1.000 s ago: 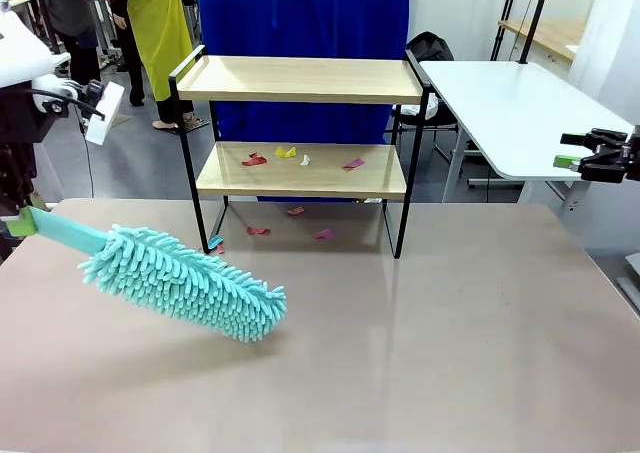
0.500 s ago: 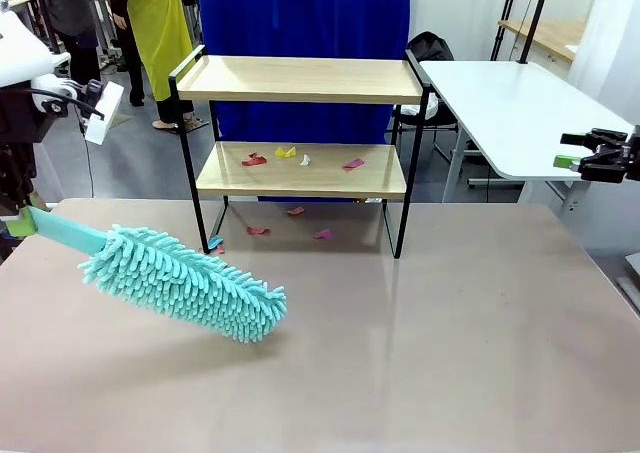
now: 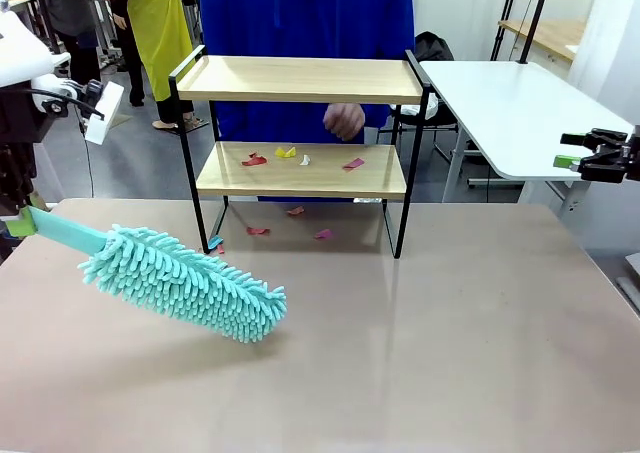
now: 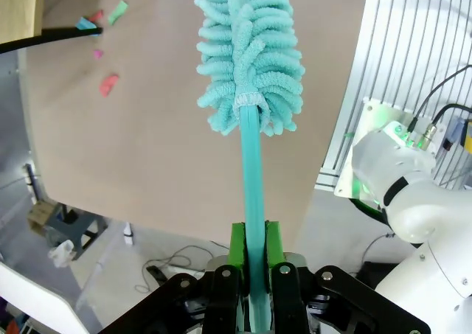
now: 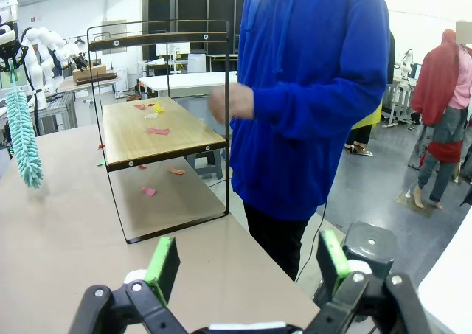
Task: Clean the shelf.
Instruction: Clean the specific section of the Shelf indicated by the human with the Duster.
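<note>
We are seeing the left gripper (image 4: pixel 251 238) clamping the handle of a fluffy teal duster (image 3: pixel 185 283) (between its green pads (image 4: pixel 237 239)). The right gripper (image 5: pixel 248 262) is holding its jaws apart, empty.

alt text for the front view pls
A teal duster, gripped by its handle in the left gripper, slants over a tan table before a two-tier wooden shelf. Coloured scraps litter its lower board and the tabletop beneath; a person's hand hovers behind.

At far centre of table (image 3: pixel 450 323) — shelf (image 3: pixel 300 78). On lower board, scraps (image 3: pixel 286 153); more on table beneath. Front-left of shelf, duster (image 3: pixel 185 283). Behind shelf — person's hand (image 3: pixel 345 120), level between boards.
</note>
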Motion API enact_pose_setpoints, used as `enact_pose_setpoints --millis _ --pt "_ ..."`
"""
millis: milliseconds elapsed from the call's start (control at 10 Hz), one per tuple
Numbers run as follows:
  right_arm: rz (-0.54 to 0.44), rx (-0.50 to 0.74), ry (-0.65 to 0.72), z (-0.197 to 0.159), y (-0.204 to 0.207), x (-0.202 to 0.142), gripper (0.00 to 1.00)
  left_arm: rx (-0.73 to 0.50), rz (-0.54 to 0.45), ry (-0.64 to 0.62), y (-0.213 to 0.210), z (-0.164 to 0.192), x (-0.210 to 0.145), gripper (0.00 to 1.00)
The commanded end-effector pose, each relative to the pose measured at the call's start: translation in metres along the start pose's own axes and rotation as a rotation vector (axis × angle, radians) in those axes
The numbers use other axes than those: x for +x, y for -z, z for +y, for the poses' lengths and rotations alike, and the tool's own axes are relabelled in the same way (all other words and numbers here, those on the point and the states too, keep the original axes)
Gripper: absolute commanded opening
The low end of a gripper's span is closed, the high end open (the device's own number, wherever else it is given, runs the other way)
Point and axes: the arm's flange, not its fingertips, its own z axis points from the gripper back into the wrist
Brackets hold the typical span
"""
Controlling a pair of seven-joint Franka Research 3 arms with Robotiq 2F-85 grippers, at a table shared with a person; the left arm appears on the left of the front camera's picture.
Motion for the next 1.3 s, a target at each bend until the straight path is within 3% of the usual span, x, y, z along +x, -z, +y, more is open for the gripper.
enact_pose_setpoints --millis 0,1200 --pt "-0.004 0.001 -0.004 0.0016 0.0013 0.0034 1.00 -0.014 -0.012 0.005 0.0001 -0.0007 -0.0007 0.13" --pt "-0.004 0.001 -0.004 0.0016 0.0013 0.0034 1.00 -0.014 -0.012 0.005 0.0001 -0.0007 -0.0007 0.13"
